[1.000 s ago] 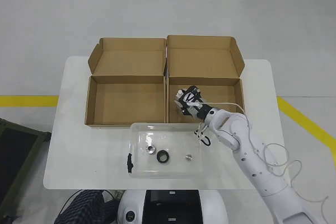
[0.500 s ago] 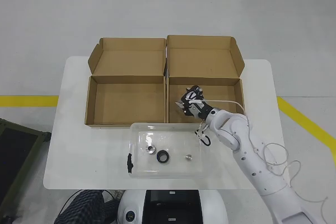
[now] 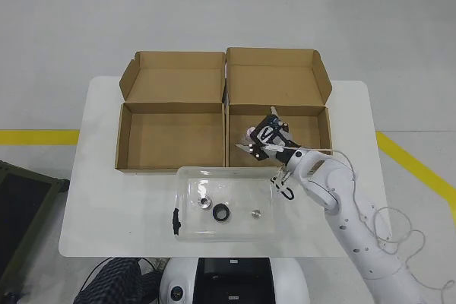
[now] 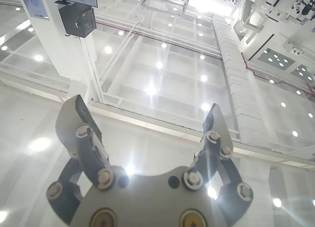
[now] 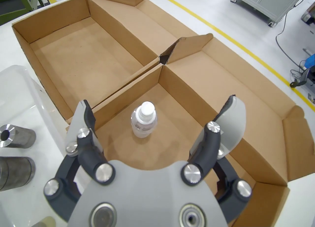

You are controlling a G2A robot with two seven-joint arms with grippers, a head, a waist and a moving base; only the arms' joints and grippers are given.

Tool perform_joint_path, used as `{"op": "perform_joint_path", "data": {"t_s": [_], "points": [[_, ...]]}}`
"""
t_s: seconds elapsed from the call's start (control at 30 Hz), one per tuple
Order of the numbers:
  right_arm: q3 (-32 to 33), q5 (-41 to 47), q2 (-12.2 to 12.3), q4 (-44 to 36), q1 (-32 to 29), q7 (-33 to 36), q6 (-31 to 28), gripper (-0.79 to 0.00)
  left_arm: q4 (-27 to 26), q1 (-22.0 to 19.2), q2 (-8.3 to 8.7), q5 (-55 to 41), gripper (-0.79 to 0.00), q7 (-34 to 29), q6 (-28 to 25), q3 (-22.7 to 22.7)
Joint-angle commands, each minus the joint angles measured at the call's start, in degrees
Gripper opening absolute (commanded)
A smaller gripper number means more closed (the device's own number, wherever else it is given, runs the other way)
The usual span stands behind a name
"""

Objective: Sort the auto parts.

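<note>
Industrial hall (yellow floor lines (image 3: pixel 30 137), gridded ceiling (image 4: pixel 172 70)).

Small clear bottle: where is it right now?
Right wrist view: the bottle stands upright on the right cardboard box's floor, near its wall beside the left box.

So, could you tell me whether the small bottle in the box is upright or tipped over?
Upright: the bottle stands on its base on the box floor, white cap pointing up.

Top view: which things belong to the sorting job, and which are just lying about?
Job: clear bin, metal sleeve, black ring, small fitting, left box, right box, small bottle standing in it, right gripper.
Lying about: yellow floor tape, green rack.
</note>
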Motion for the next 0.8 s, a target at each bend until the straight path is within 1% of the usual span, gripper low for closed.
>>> {"op": "perform_joint_path", "data": {"t_s": [0.0, 0.17, 0.3, 0.47, 0.63, 0.77], "points": [[0.9, 2.6, 0.3, -2.2, -1.0, 0.2, -3.1, 0.0, 0.0, 0.0, 0.0, 0.0, 0.0, 0.0, 0.0, 0.0], [1.6, -1.7, 1.2, -11.0, -5.0, 5.0, -7.4, 0.0, 0.0, 0.0, 0.0, 0.0, 0.0, 0.0, 0.0, 0.0], [2.1, -1.8, 1.8, -15.7, -8.8, 6.8, -10.0, 0.0, 0.0, 0.0, 0.0, 0.0, 0.0, 0.0, 0.0, 0.0], [3.8, -2.2, 2.8, -19.6, -14.3, 8.8, -13.8, 0.0, 0.0, 0.0, 0.0, 0.0, 0.0, 0.0, 0.0, 0.0], [5.2, -3.8, 3.7, -22.7, -18.2, 12.2, -17.2, 0.0, 0.0, 0.0, 0.0, 0.0, 0.0, 0.0, 0.0, 0.0], [5.4, -3.3, 4.0, -23.7, -20.0, 15.4, -17.5, 0.0, 0.0, 0.0, 0.0, 0.0, 0.0, 0.0, 0.0, 0.0]]}}
